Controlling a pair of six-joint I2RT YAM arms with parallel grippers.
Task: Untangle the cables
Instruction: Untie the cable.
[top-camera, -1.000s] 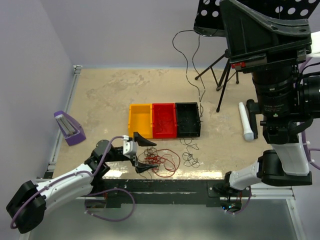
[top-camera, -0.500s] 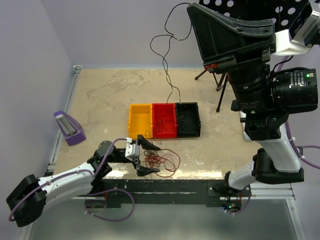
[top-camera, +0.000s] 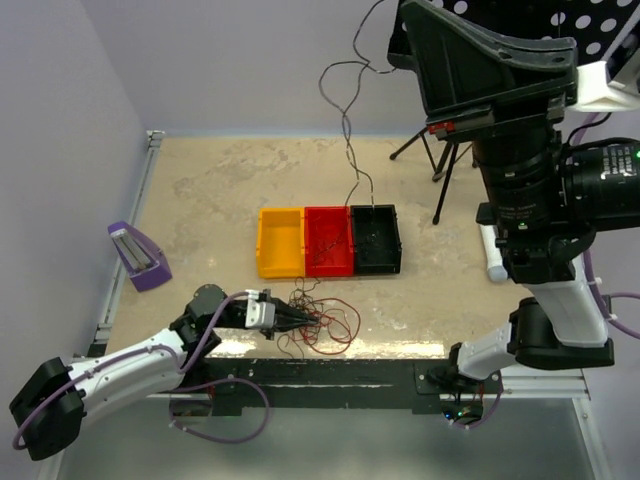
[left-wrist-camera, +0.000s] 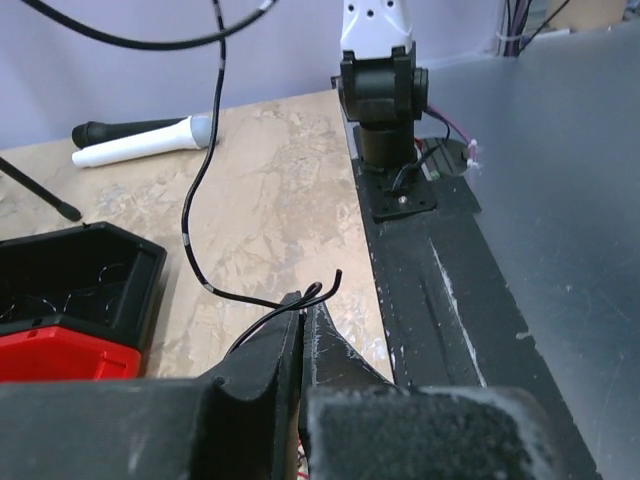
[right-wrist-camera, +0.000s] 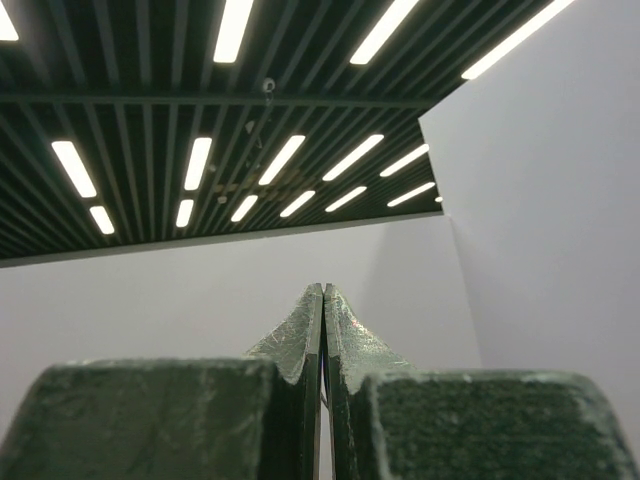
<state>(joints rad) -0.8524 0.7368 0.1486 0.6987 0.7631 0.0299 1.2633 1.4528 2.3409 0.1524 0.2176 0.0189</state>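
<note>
Your left tool (top-camera: 288, 319) is lying low over the near edge of the desk (top-camera: 200, 200). Its fingers are shut above the cables (top-camera: 325, 322), a red and dark snarl sitting near the bins, and its tips are pinching a dark wire end. A dark strand (top-camera: 345, 110) is hanging from above down to the black bin (top-camera: 398, 250). Your right tool (right-wrist-camera: 323, 292) is pointing at the ceiling with its fingers closed together. I cannot tell whether it is holding anything.
</note>
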